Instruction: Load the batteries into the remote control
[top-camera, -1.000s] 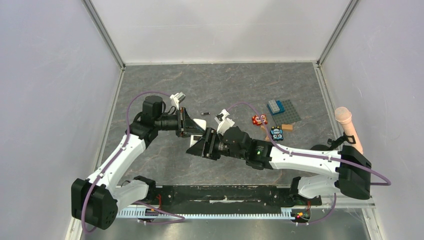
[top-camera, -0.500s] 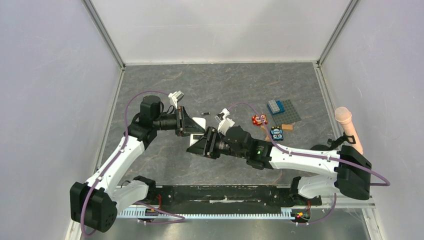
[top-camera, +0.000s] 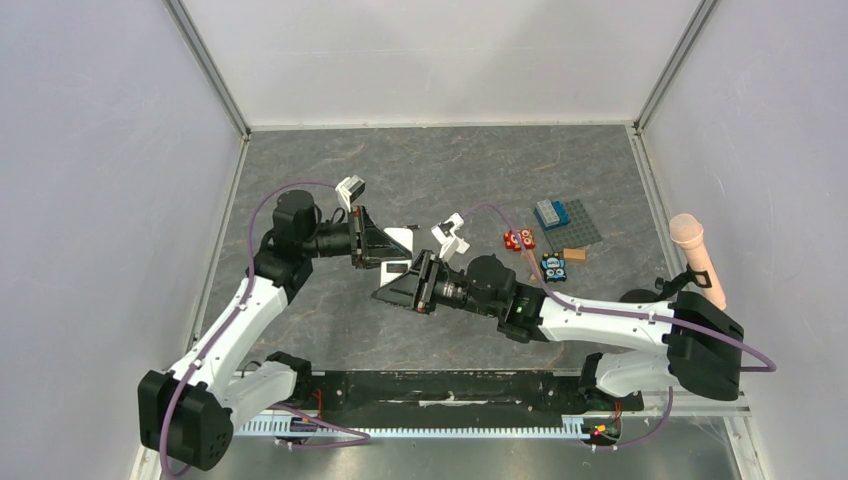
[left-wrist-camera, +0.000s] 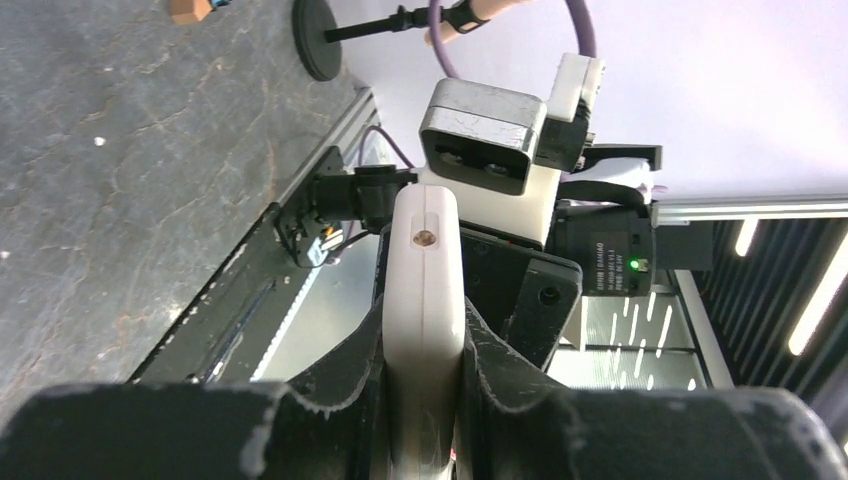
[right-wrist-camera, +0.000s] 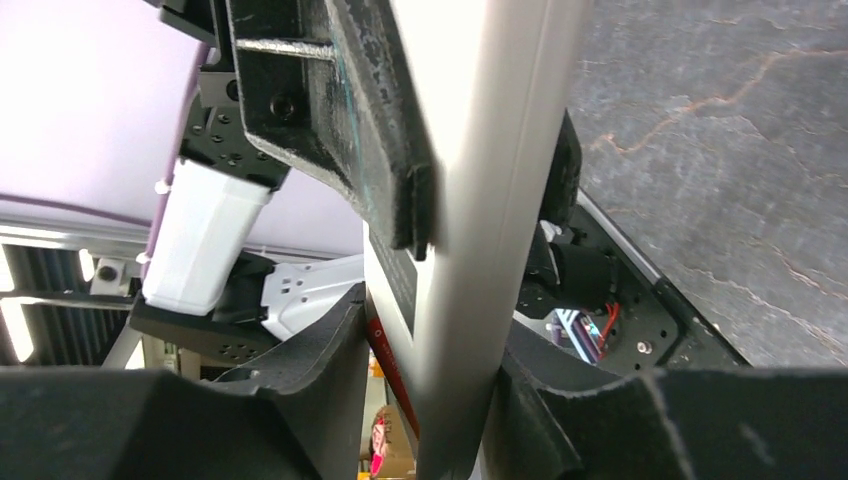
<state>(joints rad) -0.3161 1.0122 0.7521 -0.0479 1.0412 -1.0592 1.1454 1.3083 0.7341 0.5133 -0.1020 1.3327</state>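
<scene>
Grey stone-veined tabletop (top-camera: 450, 170) under a slim white remote control (left-wrist-camera: 425, 290), edge-on.

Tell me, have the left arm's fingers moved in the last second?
Yes, slightly: the left fingers, clamped on the remote control, drifted upward, away from the unmoved red block.

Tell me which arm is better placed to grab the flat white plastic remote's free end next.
Right. The right claw straddles the flat white plastic remote; the left claw is shut on its other end.
</scene>
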